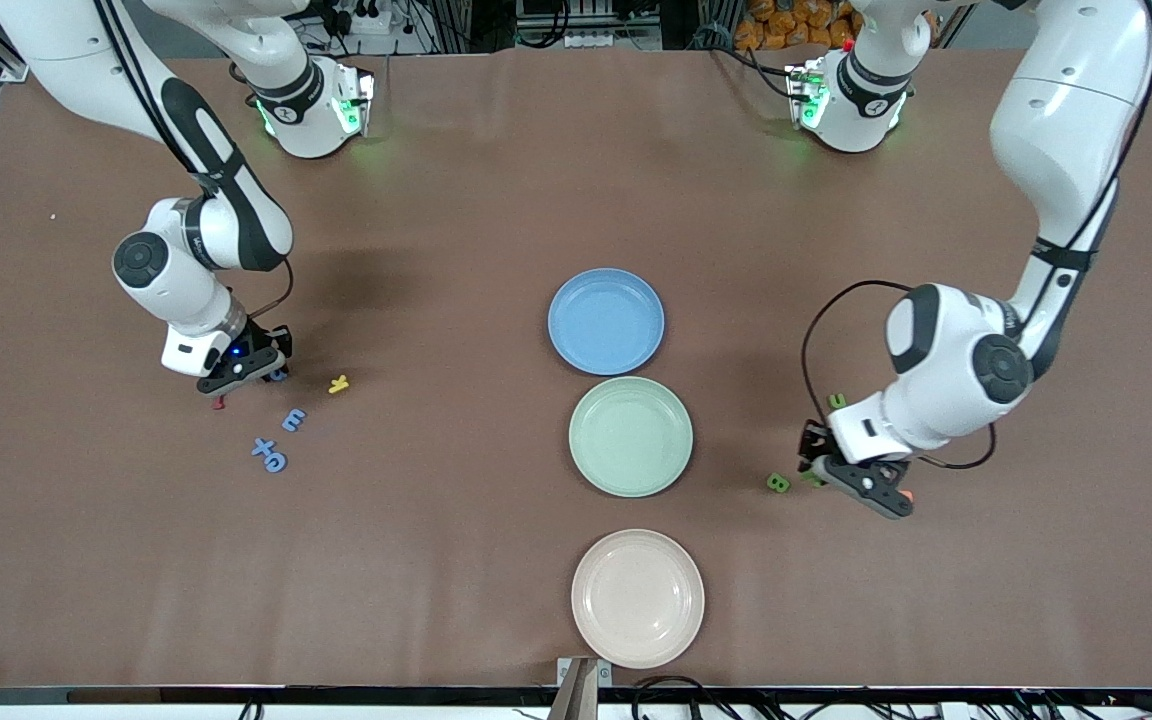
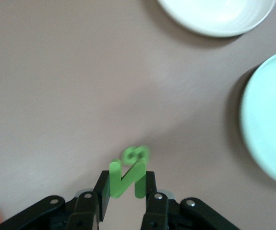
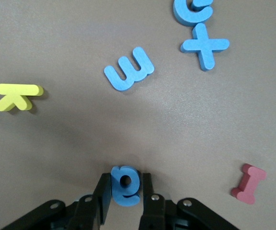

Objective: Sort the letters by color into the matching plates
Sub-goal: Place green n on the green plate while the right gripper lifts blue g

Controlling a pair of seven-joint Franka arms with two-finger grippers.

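Your left gripper [image 2: 126,189] pinches a green N [image 2: 126,178] just beside the green plate [image 1: 630,436]; only the right wrist view reveals your right gripper [image 3: 126,191] open around a blue letter [image 3: 125,185]

beige-pink plate [image 1: 637,598]: nearest the front camera | yellow letter [image 1: 338,384] | dark red letter [image 1: 218,403] | brown table [image 1: 456,200]
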